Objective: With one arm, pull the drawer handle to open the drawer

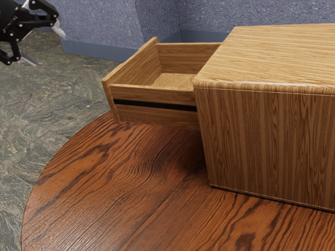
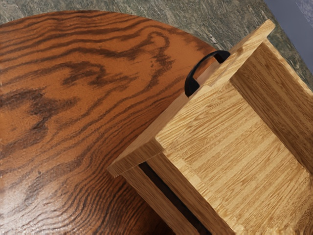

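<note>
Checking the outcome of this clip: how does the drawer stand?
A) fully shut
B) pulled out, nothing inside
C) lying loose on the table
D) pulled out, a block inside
B: the drawer juts well out of the cabinet, and what shows of its floor is bare.

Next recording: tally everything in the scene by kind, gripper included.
round dark reddish wooden table: 1
light oak cabinet: 1
open light oak drawer: 1
curved black drawer handle: 1
black two-finger gripper: 1
Total: 5
</note>
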Robot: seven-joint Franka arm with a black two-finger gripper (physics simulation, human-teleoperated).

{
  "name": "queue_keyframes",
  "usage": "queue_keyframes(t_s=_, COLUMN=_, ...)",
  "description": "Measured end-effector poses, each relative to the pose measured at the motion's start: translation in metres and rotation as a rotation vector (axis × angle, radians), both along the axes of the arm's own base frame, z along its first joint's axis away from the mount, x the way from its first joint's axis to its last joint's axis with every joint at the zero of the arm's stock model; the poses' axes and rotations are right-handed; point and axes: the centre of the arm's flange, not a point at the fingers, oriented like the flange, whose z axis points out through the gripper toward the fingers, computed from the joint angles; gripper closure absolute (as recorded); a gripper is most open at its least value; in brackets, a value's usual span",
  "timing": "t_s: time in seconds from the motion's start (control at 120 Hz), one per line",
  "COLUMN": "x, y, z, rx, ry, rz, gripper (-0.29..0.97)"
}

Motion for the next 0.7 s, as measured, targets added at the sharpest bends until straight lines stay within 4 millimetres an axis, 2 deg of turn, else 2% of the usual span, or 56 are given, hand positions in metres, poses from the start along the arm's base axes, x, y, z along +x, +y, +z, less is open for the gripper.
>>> queue_keyframes(t_s=0.033, x=-0.015, y=-0.017, z=0.021, rx=0.018, ry=-0.011, rz=-0.008, gripper=0.00)
queue_keyframes(t_s=0.067, x=-0.023, y=-0.027, z=0.029, rx=0.028, ry=-0.005, rz=-0.010, gripper=0.00)
queue_keyframes(t_s=0.167, x=-0.025, y=-0.053, z=0.028, rx=0.043, ry=0.054, rz=-0.017, gripper=0.00)
queue_keyframes(t_s=0.267, x=-0.027, y=-0.058, z=0.023, rx=0.042, ry=0.103, rz=0.013, gripper=0.00)
queue_keyframes(t_s=0.333, x=-0.031, y=-0.049, z=0.016, rx=0.032, ry=0.155, rz=0.060, gripper=0.00)
queue_keyframes(t_s=0.4, x=-0.020, y=-0.028, z=-0.007, rx=0.015, ry=0.244, rz=0.140, gripper=0.00)
queue_keyframes(t_s=0.45, x=0.004, y=-0.023, z=-0.027, rx=0.004, ry=0.306, rz=0.171, gripper=0.00)
queue_keyframes(t_s=0.508, x=0.048, y=-0.015, z=-0.065, rx=-0.032, ry=0.389, rz=0.180, gripper=0.00)
queue_keyframes(t_s=0.558, x=0.070, y=-0.010, z=-0.092, rx=-0.049, ry=0.446, rz=0.193, gripper=0.00)
queue_keyframes(t_s=0.617, x=0.083, y=0.000, z=-0.114, rx=-0.075, ry=0.493, rz=0.219, gripper=0.00)
queue_keyframes(t_s=0.7, x=0.088, y=0.004, z=-0.124, rx=-0.095, ry=0.517, rz=0.243, gripper=0.00)
